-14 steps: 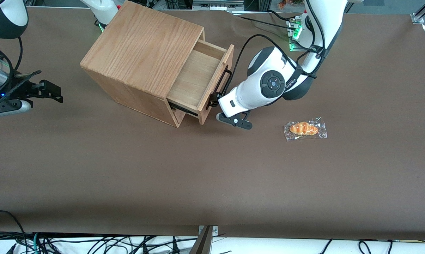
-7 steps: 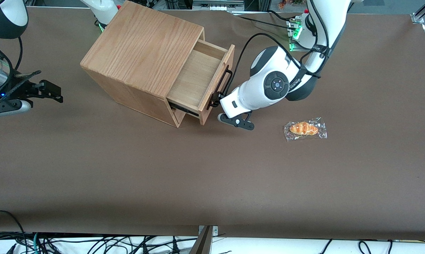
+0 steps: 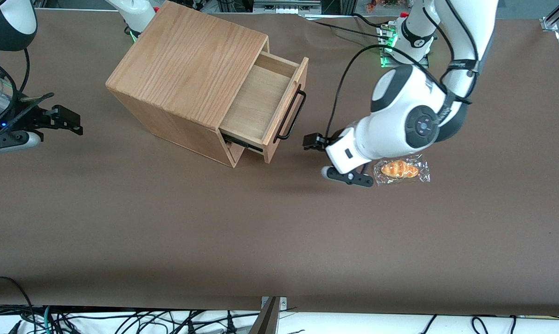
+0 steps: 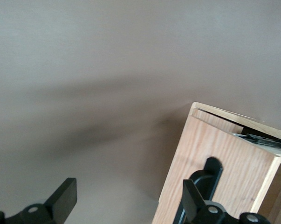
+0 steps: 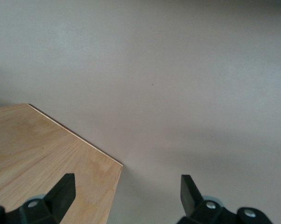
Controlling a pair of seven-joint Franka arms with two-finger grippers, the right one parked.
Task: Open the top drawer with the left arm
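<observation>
The brown worktop (image 3: 168,222) spreads under everything; the wooden box (image 3: 182,74) stands toward the parked arm's end from the gripper (image 3: 312,141); its top drawer (image 3: 260,104) is pulled out, pale floor showing, its black handle (image 3: 291,116) facing the gripper, close but apart; the left arm (image 3: 400,125) hangs high over the worktop; the gripper's fingers (image 4: 61,198) are spread wide, holding nothing; a wrapped pastry (image 3: 401,169) lies just beside the wrist, toward the working arm's end.
</observation>
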